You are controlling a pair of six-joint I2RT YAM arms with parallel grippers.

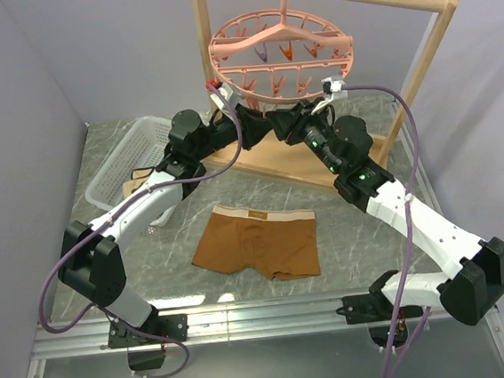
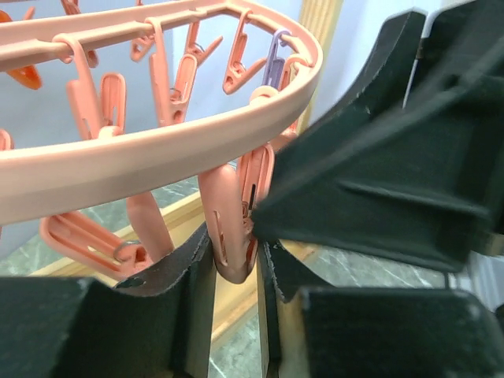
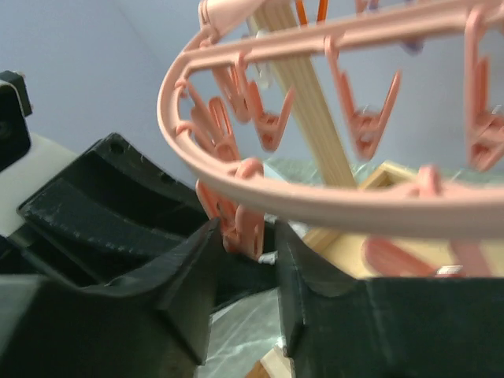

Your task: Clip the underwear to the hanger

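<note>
The brown underwear (image 1: pixel 257 245) lies flat on the table with its tan waistband toward the back, and neither gripper touches it. The round pink hanger (image 1: pixel 222 62) hangs from the wooden rack. Both grippers are raised to its near rim, facing each other. My left gripper (image 1: pixel 256 117) (image 2: pixel 235 252) is shut on the lower end of a dangling pink clip (image 2: pixel 228 213), with a finger against each side. My right gripper (image 1: pixel 278 124) (image 3: pixel 246 236) stands open around a pink clip (image 3: pixel 244 220), with a gap on each side. Nothing hangs from the clips.
The wooden rack frame (image 1: pixel 418 57) and its base board (image 1: pixel 272 162) stand behind the underwear. A white basket (image 1: pixel 132 151) at the back left holds a beige garment (image 1: pixel 139 177). Plain walls close in left and right.
</note>
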